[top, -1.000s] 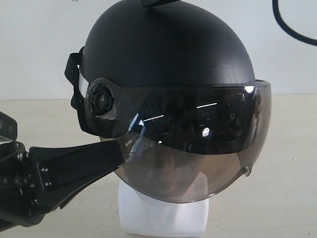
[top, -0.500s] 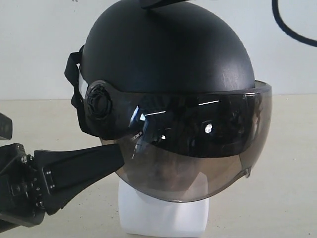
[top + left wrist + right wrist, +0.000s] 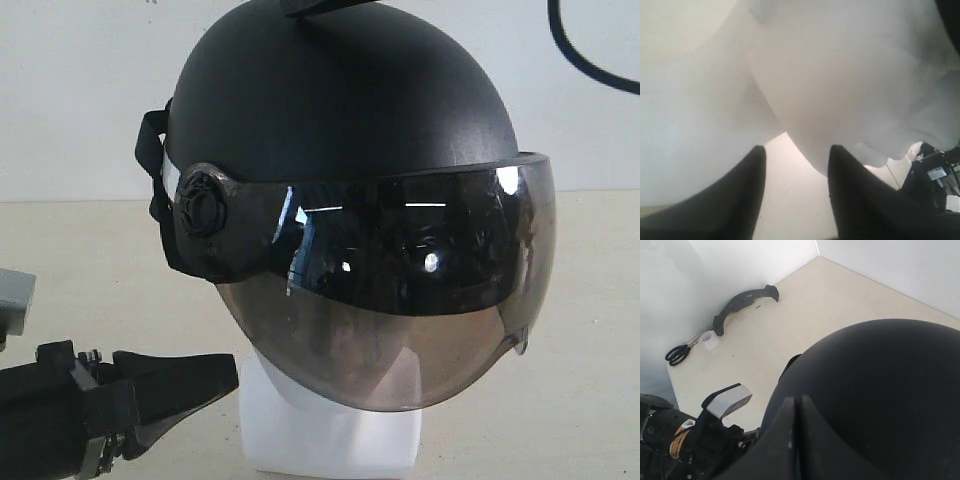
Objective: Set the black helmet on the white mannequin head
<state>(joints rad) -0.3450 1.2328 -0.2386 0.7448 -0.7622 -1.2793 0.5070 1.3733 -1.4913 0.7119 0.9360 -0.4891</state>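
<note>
The black helmet (image 3: 340,110) sits over the white mannequin head (image 3: 330,440). Its smoke-tinted visor (image 3: 400,290) covers the face, and only the blocky neck base shows below. My left gripper (image 3: 225,375) is low at the left, beside the neck base and clear of the helmet. In the left wrist view it (image 3: 797,150) is open with only the table between its fingers; the mannequin head (image 3: 850,75) and its chin rise just beyond. My right gripper (image 3: 798,400) is shut, its tips lying against the helmet (image 3: 880,390) crown, and pokes in at the top (image 3: 320,5).
Against the far wall lie scissors (image 3: 677,352), a tape roll (image 3: 708,340) and a black curved part (image 3: 742,300). A black cable (image 3: 585,55) hangs at the upper right. The left arm's grey camera block (image 3: 727,399) sits beside the helmet.
My left gripper has dropped from the helmet's lower rim down to the neck base and drawn back to the left. The helmet has shifted slightly, its visor now a little further right.
</note>
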